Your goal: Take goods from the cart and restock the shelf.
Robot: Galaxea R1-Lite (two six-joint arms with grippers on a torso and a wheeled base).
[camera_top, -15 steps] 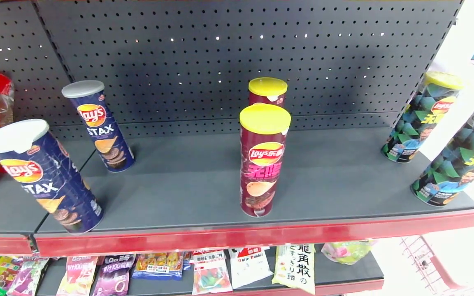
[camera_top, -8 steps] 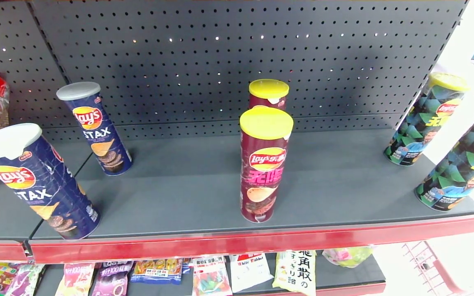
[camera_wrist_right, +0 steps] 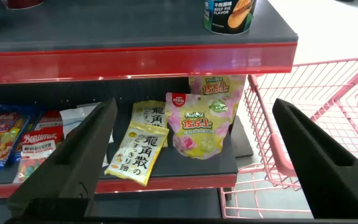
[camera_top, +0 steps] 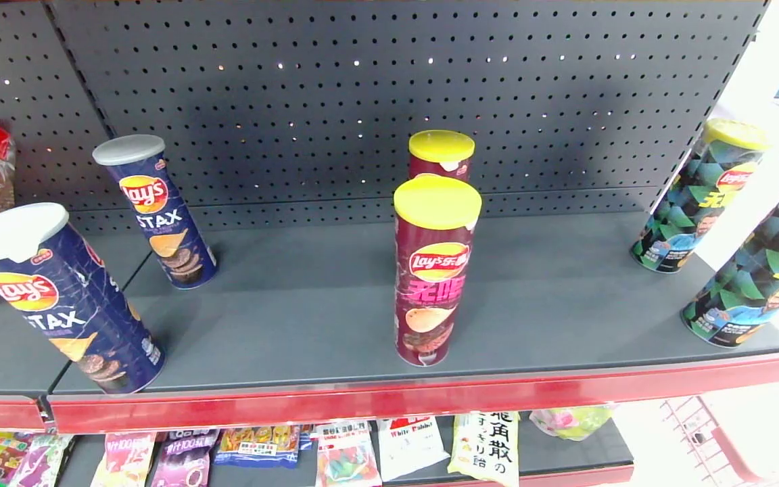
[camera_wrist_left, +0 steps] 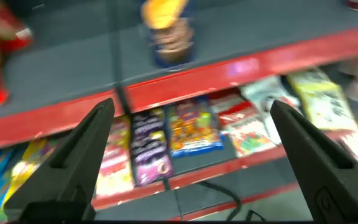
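Six tall cardboard chip tubes stand on the dark grey metal shelf: two navy tubes with pale lids at the left, two maroon tubes with yellow lids in the middle, one behind the other, and two green-and-black tubes at the right. The left gripper and the right gripper are both spread wide and empty, near the colourful snack bags on the lower shelf. The pink wire cart sits low at the right.

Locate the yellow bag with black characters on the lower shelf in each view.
Head view: yellow bag on the lower shelf, between a white bag and a green bag.
Left wrist view: blurred, below the red shelf edge.
Right wrist view: beside the green bag.
Landmark: the red shelf edge.
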